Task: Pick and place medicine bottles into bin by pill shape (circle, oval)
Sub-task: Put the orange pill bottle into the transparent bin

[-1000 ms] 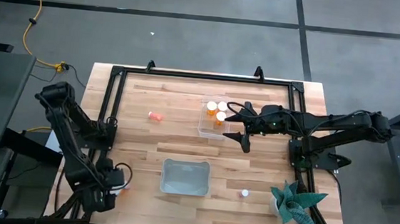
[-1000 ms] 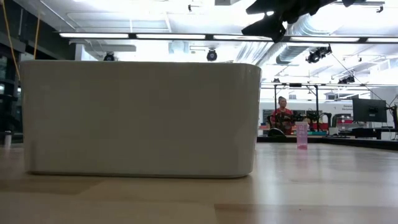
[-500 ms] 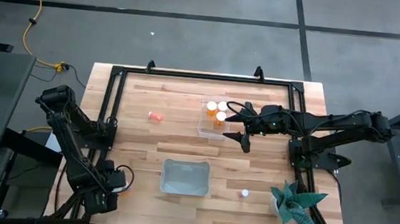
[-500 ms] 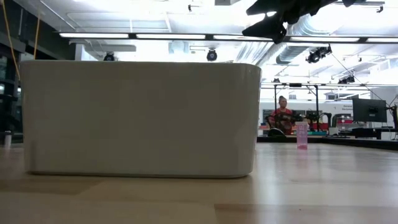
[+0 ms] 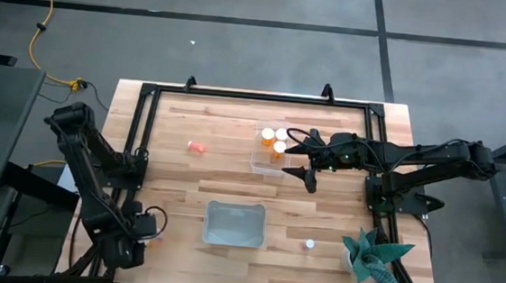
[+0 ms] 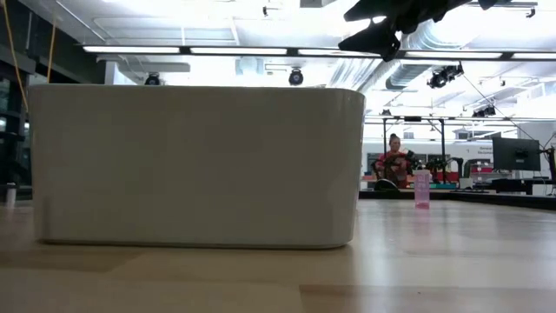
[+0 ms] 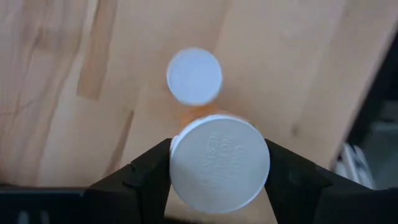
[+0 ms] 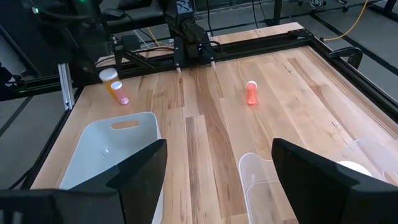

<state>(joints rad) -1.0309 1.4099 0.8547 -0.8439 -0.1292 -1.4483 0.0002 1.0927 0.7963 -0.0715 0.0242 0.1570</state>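
My left gripper (image 5: 142, 227) is at the table's near left corner, shut on a white-capped orange medicine bottle (image 7: 219, 163). A second bottle (image 7: 194, 76) stands on the table just beyond it; both show in the right wrist view (image 8: 112, 84). My right gripper (image 5: 295, 158) is open and empty, raised beside the clear bin (image 5: 268, 157), which holds three bottles (image 5: 279, 146). One bottle (image 5: 196, 146) stands upright at the far left. Another (image 5: 309, 244) stands near the front right. My left gripper pinches the bottle at its white cap (image 7: 180, 168) between the two fingers (image 7: 149, 171), one on each side of the cap. The orange body (image 7: 200, 114) points away from the camera toward the table. I cannot tell whether the bottle is lifted clear.
A white bin (image 5: 235, 223) stands at the near middle and fills the low view (image 6: 195, 165). A green plant (image 5: 375, 260) stands at the near right corner. A black frame (image 5: 141, 124) runs round the table. A person (image 6: 395, 163) is far behind.
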